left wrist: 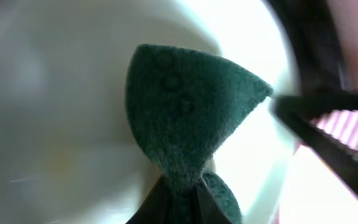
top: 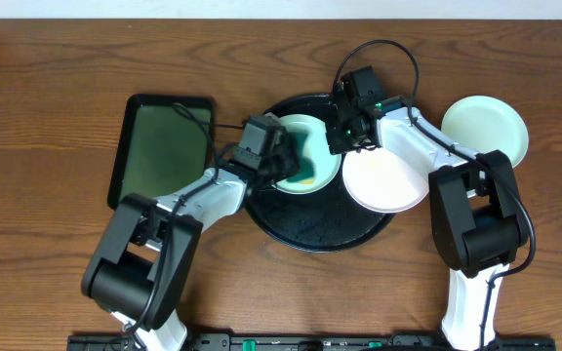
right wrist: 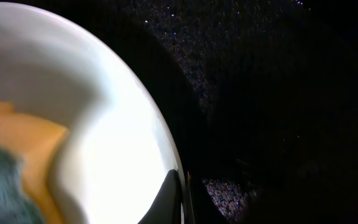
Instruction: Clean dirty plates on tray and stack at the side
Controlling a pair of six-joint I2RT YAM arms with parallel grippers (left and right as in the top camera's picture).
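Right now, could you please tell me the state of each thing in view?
Mint plate: on tray, yellow residue inside.
White plate: overhanging tray's edge, looks clean.
Side plate: on tabletop, looks clean.
Left tool: shut on sponge.
Right tool: shut on mint plate's rim.

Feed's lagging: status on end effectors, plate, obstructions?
Left end effector shut on sponge, inside mint plate. Right end effector clamps its rim; plate on tray. White plate close beside it.
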